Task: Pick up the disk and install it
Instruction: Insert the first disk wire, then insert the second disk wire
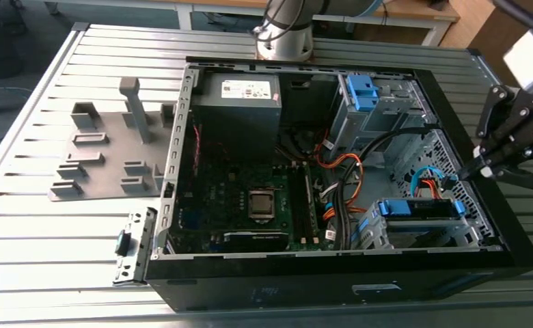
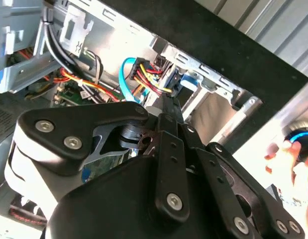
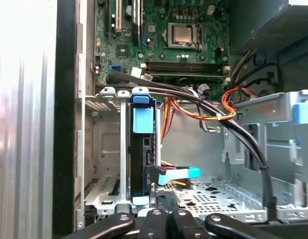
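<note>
One black, link-armed two-finger gripper (image 1: 470,172) serves this task. It hangs over the rim of the open black steel computer case (image 1: 512,236), at the case's wall on the exterior view's right. In both wrist views its fingertips (image 3: 166,197) appear pressed together with nothing between them, and they touch nothing.

The disk (image 1: 417,208), a dark flat drive edged by a blue plastic carrier frame, is not in the grip. It stands on edge inside the case, within the bare-metal drive cage (image 1: 376,229) at the corner below the gripper.

Governing relation, as judged: in the first wrist view the disk (image 3: 142,149) lies ahead of the fingertips and slightly to one side. Its long axis runs from the case wall under the gripper toward the green motherboard (image 3: 158,45). A light-blue flat cable connector (image 3: 176,174) lies just beside the disk's near end, between disk and fingertips, and appears apart from both. Whether the carrier is fully latched cannot be told.
</note>
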Motion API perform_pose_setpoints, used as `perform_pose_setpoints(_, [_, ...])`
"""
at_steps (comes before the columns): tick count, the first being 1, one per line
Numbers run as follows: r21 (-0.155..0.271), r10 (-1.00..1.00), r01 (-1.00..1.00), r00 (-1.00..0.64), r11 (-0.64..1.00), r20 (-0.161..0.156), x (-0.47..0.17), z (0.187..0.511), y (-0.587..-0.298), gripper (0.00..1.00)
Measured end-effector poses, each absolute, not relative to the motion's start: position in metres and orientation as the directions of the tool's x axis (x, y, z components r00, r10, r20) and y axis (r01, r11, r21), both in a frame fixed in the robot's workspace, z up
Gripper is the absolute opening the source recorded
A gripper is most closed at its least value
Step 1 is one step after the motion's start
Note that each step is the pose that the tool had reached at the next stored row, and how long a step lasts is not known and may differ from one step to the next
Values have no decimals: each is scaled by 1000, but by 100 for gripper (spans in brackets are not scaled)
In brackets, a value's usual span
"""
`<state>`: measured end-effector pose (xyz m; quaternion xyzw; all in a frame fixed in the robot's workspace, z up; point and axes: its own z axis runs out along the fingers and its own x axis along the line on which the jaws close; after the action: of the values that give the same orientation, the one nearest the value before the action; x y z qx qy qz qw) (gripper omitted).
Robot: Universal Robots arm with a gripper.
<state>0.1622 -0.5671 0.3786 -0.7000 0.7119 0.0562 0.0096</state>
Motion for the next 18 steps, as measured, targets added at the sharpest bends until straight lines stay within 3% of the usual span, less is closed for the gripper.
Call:
perform_pose_setpoints(14, [67,-996,-998,-20,14,-92,162,380,-567,11])
perform_pose_setpoints(18, [67,-996,-998,-20,14,-93,162,381,-567,17])
